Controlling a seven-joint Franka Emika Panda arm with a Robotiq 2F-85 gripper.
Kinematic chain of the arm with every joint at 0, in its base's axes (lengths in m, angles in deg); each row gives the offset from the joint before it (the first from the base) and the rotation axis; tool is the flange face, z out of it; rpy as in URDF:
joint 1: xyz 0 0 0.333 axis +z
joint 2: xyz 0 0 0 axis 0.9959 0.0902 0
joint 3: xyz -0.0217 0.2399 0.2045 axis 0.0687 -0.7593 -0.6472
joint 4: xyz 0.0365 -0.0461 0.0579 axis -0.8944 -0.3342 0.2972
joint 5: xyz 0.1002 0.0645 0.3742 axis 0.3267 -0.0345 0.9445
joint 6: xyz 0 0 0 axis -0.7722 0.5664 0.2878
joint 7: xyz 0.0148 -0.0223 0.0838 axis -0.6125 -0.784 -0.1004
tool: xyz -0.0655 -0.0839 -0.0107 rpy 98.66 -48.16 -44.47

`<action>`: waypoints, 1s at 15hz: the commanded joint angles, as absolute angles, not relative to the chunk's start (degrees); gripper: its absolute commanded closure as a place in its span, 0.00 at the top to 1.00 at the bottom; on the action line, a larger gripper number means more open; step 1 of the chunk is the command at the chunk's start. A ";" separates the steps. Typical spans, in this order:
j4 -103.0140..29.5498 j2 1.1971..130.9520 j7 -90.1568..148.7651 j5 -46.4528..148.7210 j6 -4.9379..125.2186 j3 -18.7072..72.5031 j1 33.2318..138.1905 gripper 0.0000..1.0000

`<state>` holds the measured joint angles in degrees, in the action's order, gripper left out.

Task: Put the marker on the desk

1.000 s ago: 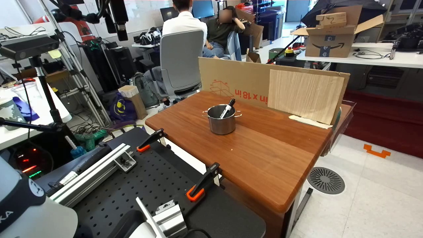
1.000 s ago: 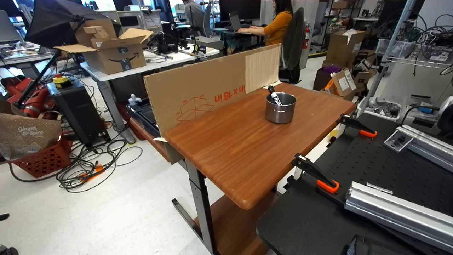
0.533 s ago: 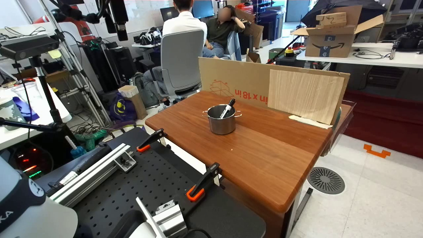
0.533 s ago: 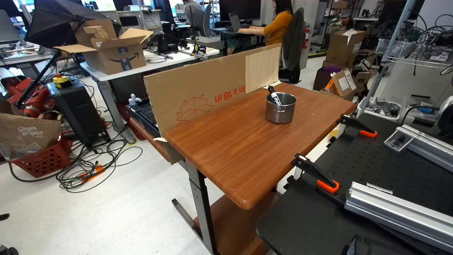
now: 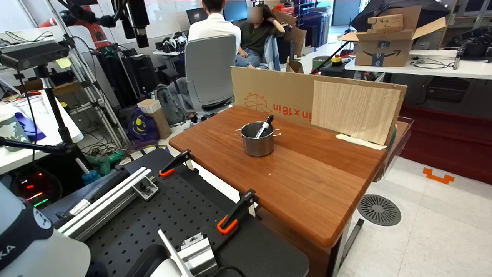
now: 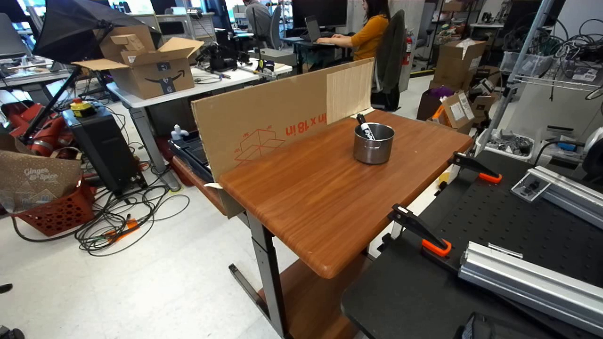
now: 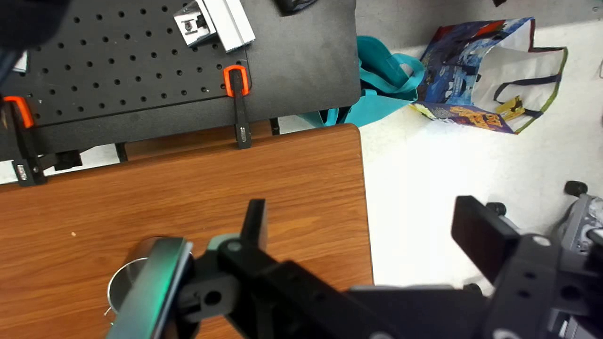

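Observation:
The marker [image 5: 264, 127] stands tilted inside the small grey metal cup [image 5: 258, 147]. Its black upper end sticks out above the rim and its lower end is hidden in the cup. It also shows in an exterior view [image 6: 366, 128]. The cup stands on the reddish-brown wooden desk [image 5: 303, 177], which also shows in the wrist view [image 7: 141, 197]. In the wrist view my gripper [image 7: 360, 207] is open and empty, above the desk's end edge. The cup [image 7: 137, 252] is to its lower left, partly covered by the gripper; the marker is hidden there. Only one exterior view shows the gripper.
A cardboard sheet [image 5: 280, 92] with a pale plywood board [image 5: 355, 111] stands along the desk's far side. The black perforated bench [image 5: 184, 207] adjoins the near side. Two clamps [image 5: 238, 211] [image 5: 175, 163] reach over the desk edge. A white robot base [image 5: 42, 242] stands at lower left.
The marker, cup and desk have not moved. In an exterior view a seated person in the background has turned the head and the grey chair has shifted slightly.

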<state>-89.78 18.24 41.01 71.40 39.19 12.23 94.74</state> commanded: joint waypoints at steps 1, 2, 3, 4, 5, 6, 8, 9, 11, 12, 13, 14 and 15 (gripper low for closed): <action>-89.69 18.22 40.90 71.50 39.03 12.02 94.47 1.00; -89.69 18.22 40.90 71.50 39.03 12.02 94.47 1.00; -89.69 18.22 40.90 71.50 39.03 12.02 94.47 1.00; -89.69 18.22 40.90 71.50 39.03 12.02 94.47 1.00; -89.69 18.22 40.90 71.50 39.03 12.02 94.47 1.00; -89.69 18.22 40.90 71.50 39.03 12.02 94.47 1.00; -89.71 18.00 40.77 71.52 39.02 12.12 94.46 1.00; -89.94 17.42 40.34 71.74 39.31 12.45 94.46 1.00; -90.65 17.06 39.55 71.50 40.44 12.82 94.14 1.00; -90.89 16.98 39.35 71.34 40.84 12.94 93.89 1.00; -91.23 17.26 39.10 70.88 41.31 13.16 93.32 1.00; -91.48 17.44 39.13 70.50 41.56 13.27 92.87 1.00; -92.00 17.82 39.11 69.93 42.35 13.47 92.14 1.00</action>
<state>-90.62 17.95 40.00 71.13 40.17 13.04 93.33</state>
